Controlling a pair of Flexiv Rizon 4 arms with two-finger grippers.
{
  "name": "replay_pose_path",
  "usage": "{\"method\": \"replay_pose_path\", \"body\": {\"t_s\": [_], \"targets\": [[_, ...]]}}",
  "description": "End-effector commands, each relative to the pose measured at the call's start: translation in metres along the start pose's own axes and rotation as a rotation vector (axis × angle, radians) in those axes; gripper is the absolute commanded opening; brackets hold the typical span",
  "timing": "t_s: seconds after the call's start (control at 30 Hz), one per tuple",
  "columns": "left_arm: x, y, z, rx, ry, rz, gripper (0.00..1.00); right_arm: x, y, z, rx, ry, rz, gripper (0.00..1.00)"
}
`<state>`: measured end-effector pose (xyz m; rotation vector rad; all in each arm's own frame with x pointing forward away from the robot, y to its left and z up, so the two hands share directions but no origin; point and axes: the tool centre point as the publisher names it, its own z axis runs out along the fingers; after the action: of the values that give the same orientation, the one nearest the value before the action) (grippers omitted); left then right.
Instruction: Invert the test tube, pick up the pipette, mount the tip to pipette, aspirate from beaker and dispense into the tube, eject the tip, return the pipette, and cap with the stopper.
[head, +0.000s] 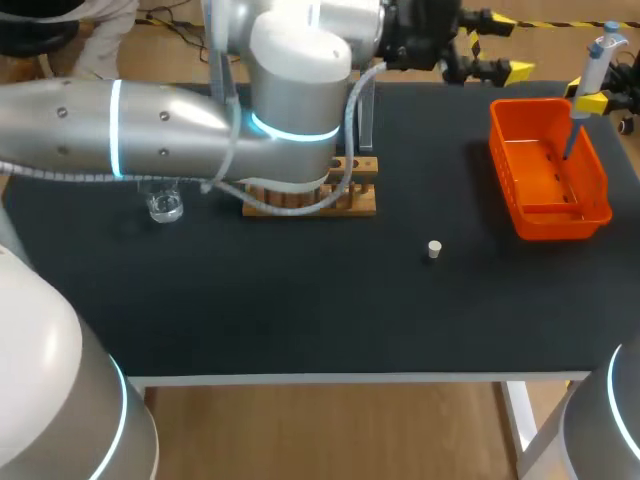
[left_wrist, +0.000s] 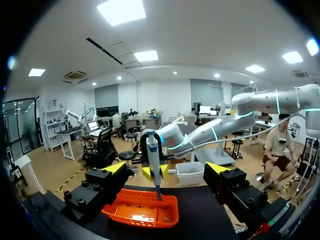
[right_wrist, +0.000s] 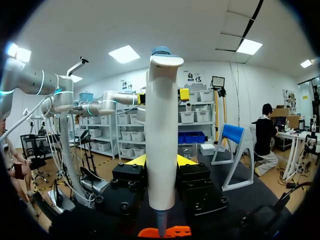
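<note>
- Worktop (head: 300, 320): a black surface is carrying every item listed here.
- Stopper (head: 434, 250): a small pale plug is sitting alone on the open worktop. It is the item nearest the front edge, and it is lying between the rack and the basket, well apart from both.
- Beaker (head: 165, 207): a clear glass vessel is standing near the rack, on its left, partly under the left arm.
- Rack (head: 358, 203): a wooden stand is sitting mid-worktop, with much of it hiding behind the left arm's elbow joint.
- Test tube (head: 365, 115): no tube is showing at the rack's right end. Which end is facing up cannot be told.
- Basket (head: 598, 205): an orange slotted tray is lying at the worktop's right side, with its long side running front to back.
- Pipette (head: 600, 55): a white body with a blue top is hanging upright above the basket's far end. Its thin dark lower end is pointing down into the basket's opening. Whether a tip is mounted cannot be told.
- Right claw (right_wrist: 160, 161): this one is gripping the pipette's body from both sides, yellow tips pressing against it, with the orange basket showing directly beneath.
- Left arm (head: 150, 135): a silver arm with glowing blue rings is stretching across the worktop from the left, toward the far edge.
- Left claw (left_wrist: 167, 169): this one is hovering near the far edge with its fingers spread wide and nothing between them. It is facing the pipette and the basket.
</note>
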<state>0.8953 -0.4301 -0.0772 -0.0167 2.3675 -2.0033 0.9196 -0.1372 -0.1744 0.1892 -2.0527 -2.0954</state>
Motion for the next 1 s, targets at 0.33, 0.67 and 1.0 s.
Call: {"method": "replay_pose_path", "body": {"t_s": [0.33,0.67,1.0], "targets": [[0.017,0.01,-0.022,0.139,-0.053,-0.024,1.0,-0.001,0.0,-0.002,0.001,0.005,0.0,0.0],[0.017,0.01,-0.022,0.139,-0.053,-0.024,1.0,-0.001,0.0,-0.002,0.001,0.005,0.0,0.0],[0.036,0.03,-0.08,0.153,-0.139,0.014,1.0,-0.001,0.0,-0.002,0.001,0.005,0.0,0.0]]}}
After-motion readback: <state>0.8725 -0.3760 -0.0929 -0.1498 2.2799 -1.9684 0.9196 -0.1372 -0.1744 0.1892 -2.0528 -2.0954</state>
